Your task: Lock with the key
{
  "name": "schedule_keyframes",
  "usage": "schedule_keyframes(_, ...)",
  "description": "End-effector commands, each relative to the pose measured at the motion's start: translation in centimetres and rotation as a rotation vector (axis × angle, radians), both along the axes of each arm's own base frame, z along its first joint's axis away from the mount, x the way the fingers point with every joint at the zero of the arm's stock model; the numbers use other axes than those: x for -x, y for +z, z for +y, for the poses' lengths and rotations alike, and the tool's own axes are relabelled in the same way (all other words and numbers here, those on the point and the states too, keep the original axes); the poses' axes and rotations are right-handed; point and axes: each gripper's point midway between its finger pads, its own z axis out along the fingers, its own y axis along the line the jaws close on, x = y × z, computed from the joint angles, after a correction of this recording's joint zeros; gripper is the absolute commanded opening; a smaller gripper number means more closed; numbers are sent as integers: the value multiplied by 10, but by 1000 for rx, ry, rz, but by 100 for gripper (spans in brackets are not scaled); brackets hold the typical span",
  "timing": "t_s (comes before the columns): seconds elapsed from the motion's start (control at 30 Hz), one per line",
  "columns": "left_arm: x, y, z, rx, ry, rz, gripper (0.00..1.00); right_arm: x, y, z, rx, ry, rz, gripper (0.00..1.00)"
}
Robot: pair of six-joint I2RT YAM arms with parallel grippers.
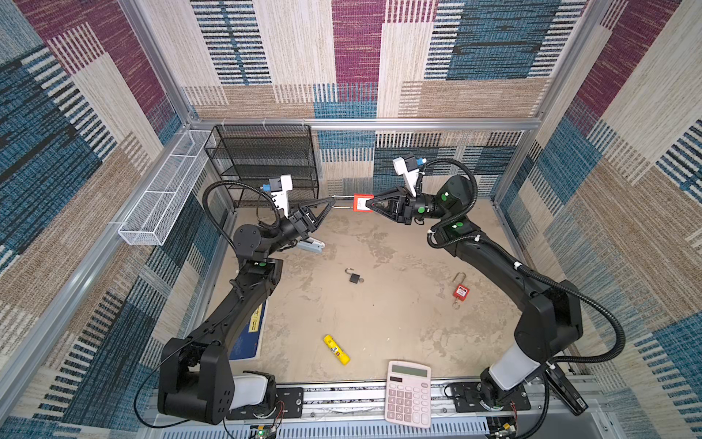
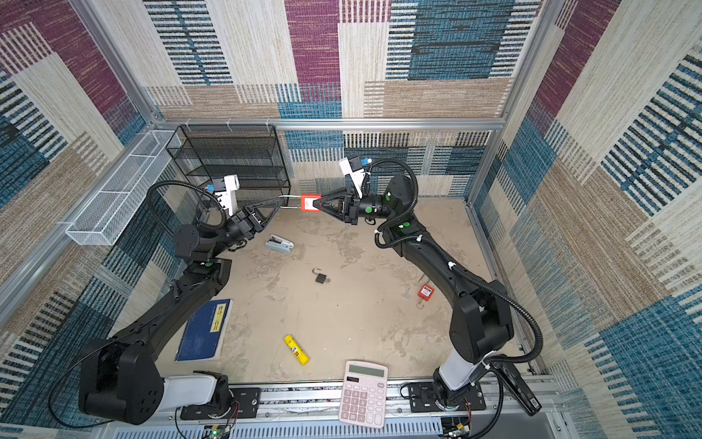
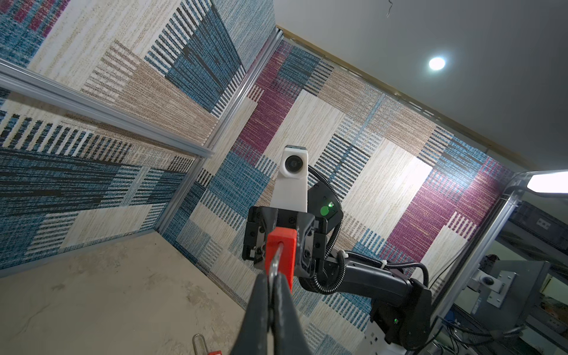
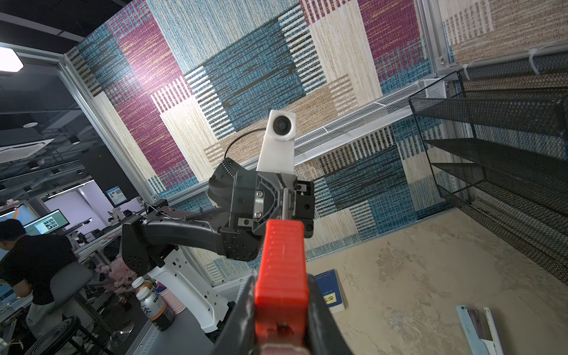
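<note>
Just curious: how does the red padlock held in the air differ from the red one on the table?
The held padlock is up in the air, sideways; the table padlock lies flat. The left gripper pinches the held padlock's shackle, the right gripper its body; the table padlock is untouched. Both have red bodies.

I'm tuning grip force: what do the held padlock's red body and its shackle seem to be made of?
The red body looks like matte moulded plastic: it has even, saturated colour and fine ribs across its face. The shackle looks like bare steel: it is a thin, silvery-grey bar with a dull shine. Neither is certain from looks alone.
</note>
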Motion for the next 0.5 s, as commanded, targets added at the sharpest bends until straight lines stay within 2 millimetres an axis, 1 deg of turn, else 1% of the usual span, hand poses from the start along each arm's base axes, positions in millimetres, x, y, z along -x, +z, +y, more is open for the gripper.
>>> schedule_keyframes(0.0,10,6,0,-2,-15,-47,0,3,7,4,-3,45,14,6)
schedule_keyframes(0.17,13,4,-3,-35,-25,-68,0,4,5,6,5,72,51,6)
schedule_keyframes(0.27,15,0,-3,-71,-7,-91,0,0,1,9,24,82,92,5)
schedule_keyframes(0.4,17,-4,-4,-124,16,-103,0,1,1,9,28,91,95,5)
schedule_keyframes(0.47,17,-2,-4,-133,17,-105,0,2,1,9,22,95,95,5)
